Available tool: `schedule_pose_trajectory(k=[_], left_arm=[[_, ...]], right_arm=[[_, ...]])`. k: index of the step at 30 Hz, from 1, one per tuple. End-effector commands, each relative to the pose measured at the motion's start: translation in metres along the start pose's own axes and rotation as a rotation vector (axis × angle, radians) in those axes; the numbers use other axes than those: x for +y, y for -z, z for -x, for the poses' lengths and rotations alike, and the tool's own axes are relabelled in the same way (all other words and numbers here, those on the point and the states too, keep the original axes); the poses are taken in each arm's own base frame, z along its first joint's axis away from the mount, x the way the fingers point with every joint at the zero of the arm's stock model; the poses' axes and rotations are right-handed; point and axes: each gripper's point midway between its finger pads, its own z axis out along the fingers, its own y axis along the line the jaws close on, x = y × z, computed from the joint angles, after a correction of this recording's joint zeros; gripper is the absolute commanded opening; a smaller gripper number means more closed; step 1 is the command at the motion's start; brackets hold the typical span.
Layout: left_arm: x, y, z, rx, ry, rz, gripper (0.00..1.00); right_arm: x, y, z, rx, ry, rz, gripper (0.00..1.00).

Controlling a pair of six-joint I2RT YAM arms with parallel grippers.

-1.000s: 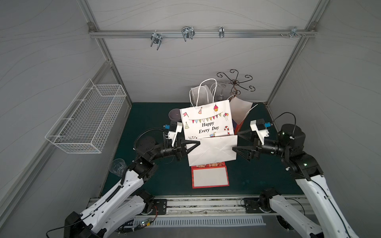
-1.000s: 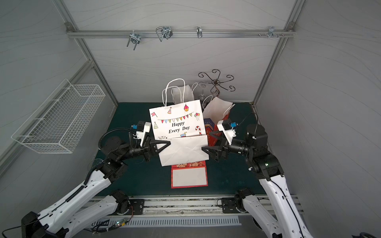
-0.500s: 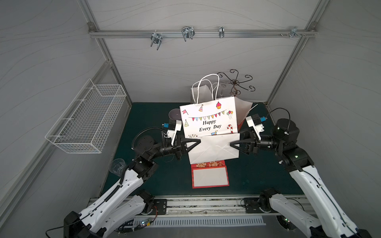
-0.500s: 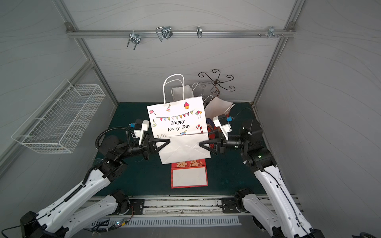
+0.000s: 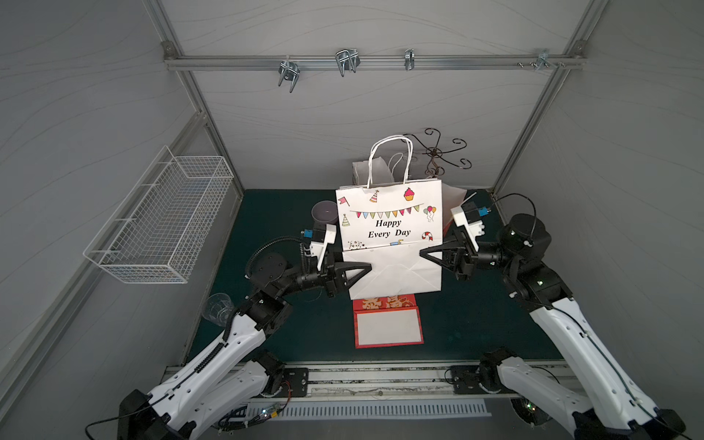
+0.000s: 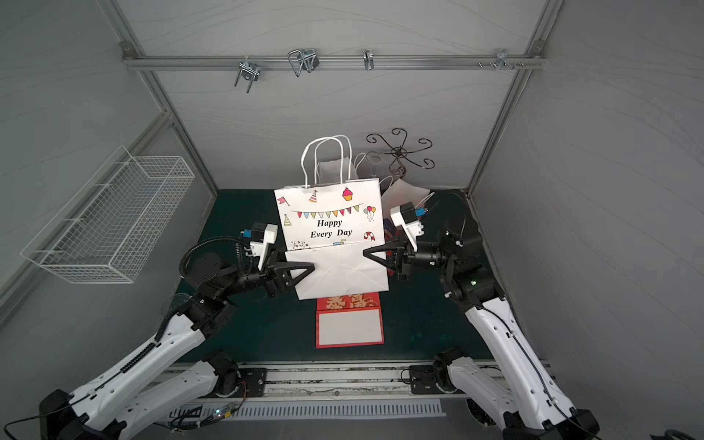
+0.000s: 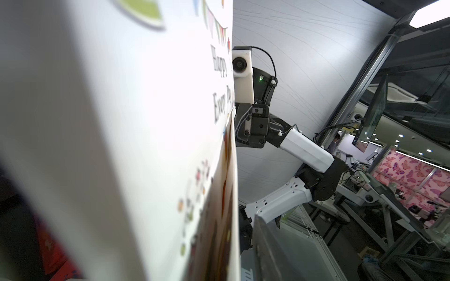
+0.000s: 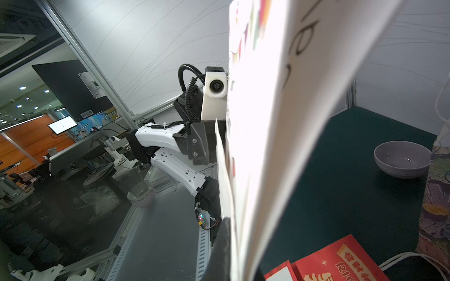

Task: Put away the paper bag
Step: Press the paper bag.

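Note:
The white paper bag [image 5: 388,224] [image 6: 331,224] printed "Happy Every Day" hangs upright above the green mat, handles up and its bottom flap folded flat. My right gripper [image 5: 424,253] [image 6: 368,253] is shut on the bag's right edge. In the right wrist view one dark finger [image 8: 220,248] presses against the paper [image 8: 267,121]. My left gripper [image 5: 364,268] [image 6: 308,268] reaches over the bag's left edge. In the left wrist view its visible finger [image 7: 267,255] stands apart from the paper [image 7: 121,121], so the jaws are open; the other finger is hidden behind the bag.
A white wire basket [image 5: 164,217] hangs on the left wall and metal hooks [image 5: 344,61] on the top rail. A red gift bag [image 5: 386,324] lies flat under the held bag. A purple bowl [image 5: 324,209], a glass [image 5: 219,308], other bags [image 5: 371,171] and a black metal stand [image 5: 436,152] are nearby.
My right gripper moved in and shut on the bag's right edge. The left jaws have parted from the paper. The bag has straightened from a tilt.

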Motion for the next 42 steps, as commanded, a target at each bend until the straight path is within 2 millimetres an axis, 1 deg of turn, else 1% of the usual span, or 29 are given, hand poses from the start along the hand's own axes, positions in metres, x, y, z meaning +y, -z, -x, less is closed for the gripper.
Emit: schedule_pose_trajectory(k=[1,3,6,9,10,15,16,17,18,19,20,22,25,27,29,30,36,37,38,39,40,42], left_arm=[[-0.005,0.006,-0.005,-0.014,0.014,-0.014,0.47],[-0.006,0.009,-0.010,-0.013,0.021,-0.012,0.40],[-0.007,0.012,-0.012,-0.015,0.021,-0.012,0.22],[-0.009,0.013,-0.011,-0.024,0.007,-0.013,0.02],[-0.009,0.013,-0.009,-0.028,0.001,-0.012,0.00],[-0.013,0.012,0.002,-0.058,-0.032,-0.014,0.00],[-0.013,0.012,0.006,-0.068,-0.037,-0.010,0.02],[-0.013,0.012,0.010,-0.080,-0.042,-0.001,0.18],[-0.013,0.012,0.013,-0.094,-0.048,0.006,0.29],[-0.014,0.013,0.017,-0.107,-0.058,0.009,0.34],[-0.015,0.013,0.021,-0.118,-0.069,0.010,0.34],[-0.018,0.014,0.027,-0.139,-0.084,0.009,0.33],[-0.021,0.014,0.035,-0.165,-0.095,0.001,0.27],[-0.023,0.013,0.039,-0.177,-0.096,-0.011,0.17],[-0.025,0.011,0.042,-0.185,-0.095,-0.027,0.05],[-0.026,0.011,0.043,-0.190,-0.094,-0.032,0.01],[-0.028,0.012,0.048,-0.208,-0.101,-0.034,0.00],[-0.028,0.012,0.050,-0.214,-0.101,-0.028,0.15],[-0.028,0.013,0.052,-0.222,-0.103,-0.023,0.23],[-0.029,0.014,0.054,-0.229,-0.109,-0.021,0.24],[-0.030,0.014,0.056,-0.234,-0.116,-0.022,0.23],[-0.032,0.014,0.058,-0.238,-0.126,-0.024,0.13]], right_arm=[[0.006,0.002,0.012,-0.021,0.053,-0.010,0.00],[0.006,0.002,0.010,-0.017,0.051,-0.007,0.00],[0.005,0.002,0.006,-0.007,0.046,-0.007,0.00],[0.007,0.002,0.003,0.004,0.042,0.009,0.00],[0.008,0.002,0.001,0.010,0.040,0.015,0.00],[0.014,0.003,-0.005,0.031,0.039,0.041,0.00],[0.016,0.004,-0.006,0.035,0.037,0.045,0.00],[0.017,0.004,-0.006,0.037,0.037,0.048,0.00],[0.018,0.005,-0.007,0.039,0.036,0.049,0.00],[0.018,0.005,-0.008,0.042,0.031,0.052,0.00],[0.019,0.006,-0.009,0.046,0.029,0.052,0.00],[0.018,0.006,-0.012,0.053,0.021,0.051,0.00],[0.018,0.006,-0.017,0.061,0.008,0.056,0.00],[0.017,0.006,-0.020,0.067,0.001,0.057,0.00],[0.016,0.006,-0.023,0.073,-0.007,0.056,0.00],[0.016,0.006,-0.024,0.075,-0.011,0.057,0.00],[0.018,0.007,-0.029,0.087,-0.016,0.064,0.00],[0.018,0.007,-0.029,0.089,-0.018,0.063,0.00],[0.018,0.007,-0.030,0.090,-0.020,0.065,0.00],[0.019,0.007,-0.030,0.091,-0.020,0.067,0.00],[0.018,0.008,-0.031,0.093,-0.023,0.066,0.00],[0.019,0.008,-0.032,0.097,-0.029,0.068,0.00]])
